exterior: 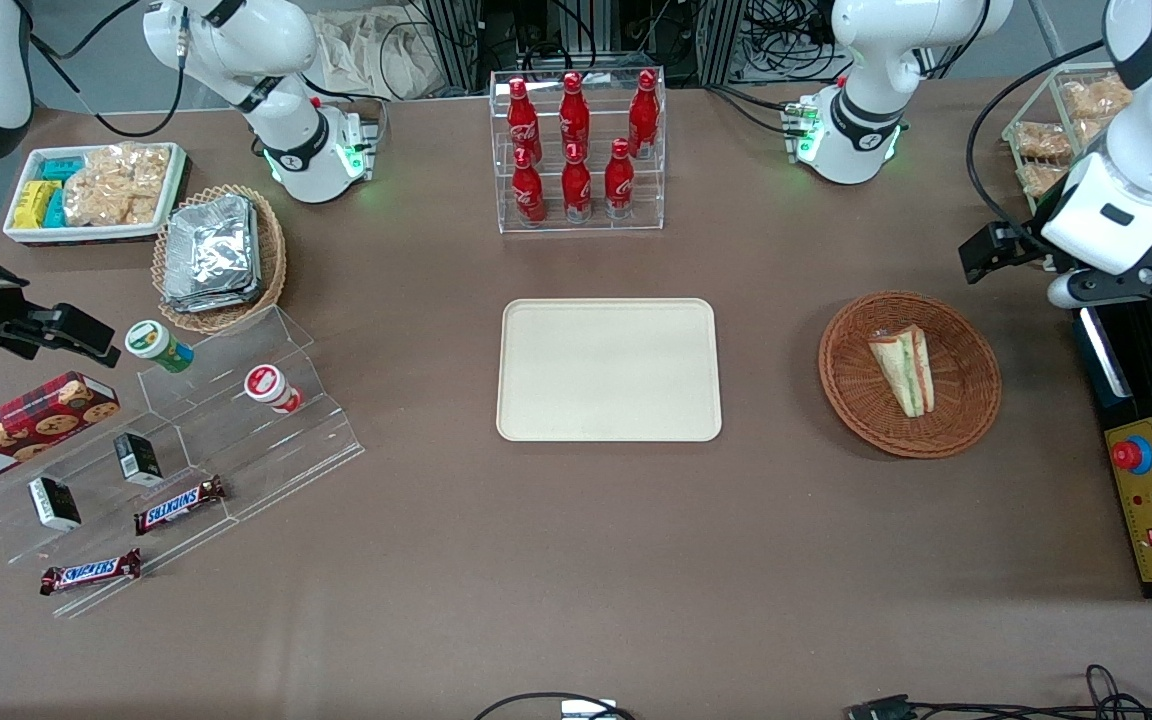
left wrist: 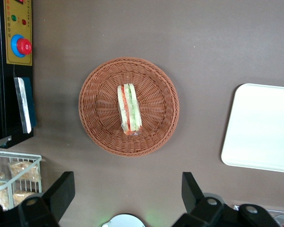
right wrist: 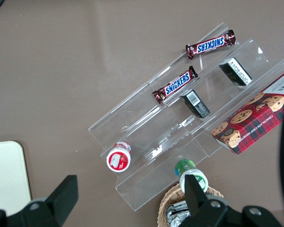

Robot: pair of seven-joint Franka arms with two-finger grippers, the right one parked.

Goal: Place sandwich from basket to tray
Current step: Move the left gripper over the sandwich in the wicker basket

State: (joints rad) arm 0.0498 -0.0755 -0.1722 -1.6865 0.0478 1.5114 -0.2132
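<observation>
Clearly released, the gripper (left wrist: 124, 189) fingers (left wrist: 61, 189) hang above the table beside the basket (left wrist: 99, 132); the sandwich (left wrist: 128, 109) lies ahead of them, its long axis crosswise to their gap.

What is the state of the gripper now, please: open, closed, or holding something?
Gripper: open and holding nothing, hanging above the table beside the basket; the sandwich lies in the basket, untouched.

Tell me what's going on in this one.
Nothing is being held yet. The sandwich lies in the basket, and the tray at mid-table has nothing on it. The working arm's gripper is open, raised above the table beside the basket, not touching it or the sandwich. The transfer to the tray has not begun.
</observation>
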